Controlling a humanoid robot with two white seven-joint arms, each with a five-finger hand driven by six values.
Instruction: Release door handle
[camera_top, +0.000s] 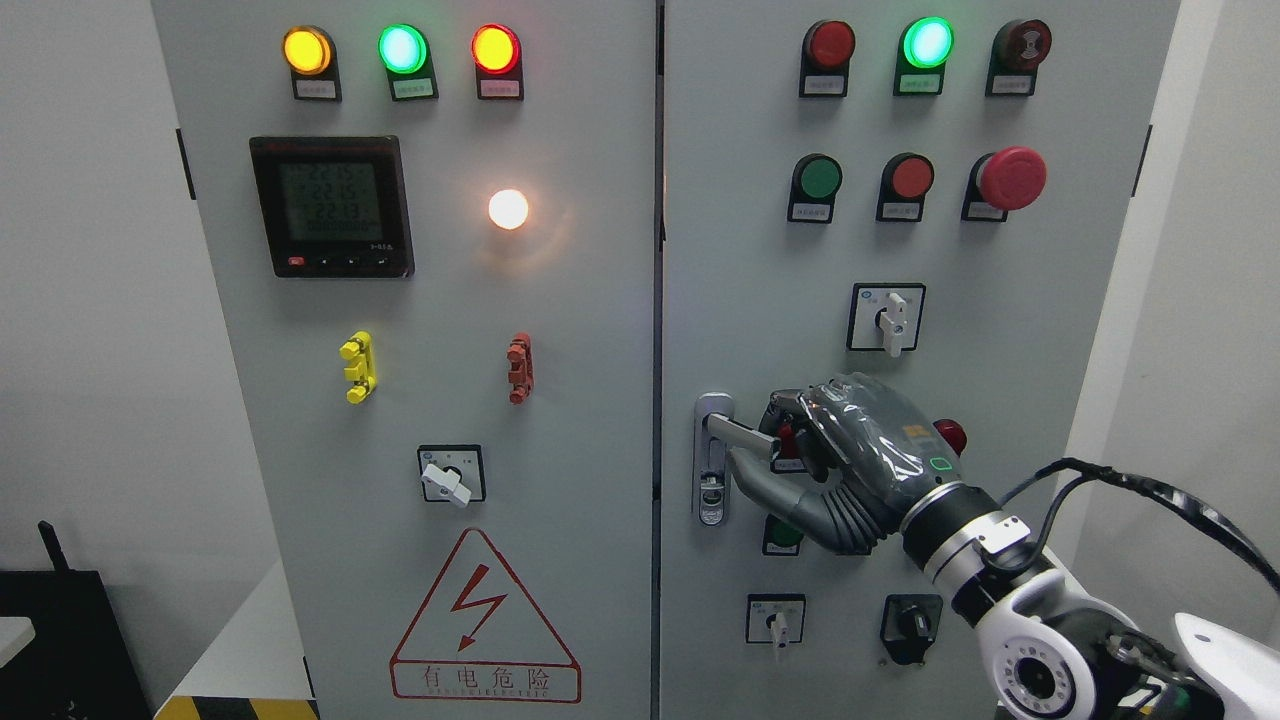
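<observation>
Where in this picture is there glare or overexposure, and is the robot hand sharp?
Head view: the white lamp is blown out, casting a glow on the left door; the green indicator blooms; the right robot hand at the door handle is sharp, with small highlights.

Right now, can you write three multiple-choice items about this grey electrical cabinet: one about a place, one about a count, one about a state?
1. Where is the silver metal door handle?
A. right door's left edge
B. left door's middle
C. above the meter

2. How many round green lamps are lit?
A. one
B. two
C. four

3. What is the right robot hand doing?
A. hanging free
B. gripping the handle
C. pressing the red mushroom button

Answers: 1 A, it sits beside the centre seam; 2 B, one glows on each door; 3 B, fingers curl around the lever.
</observation>
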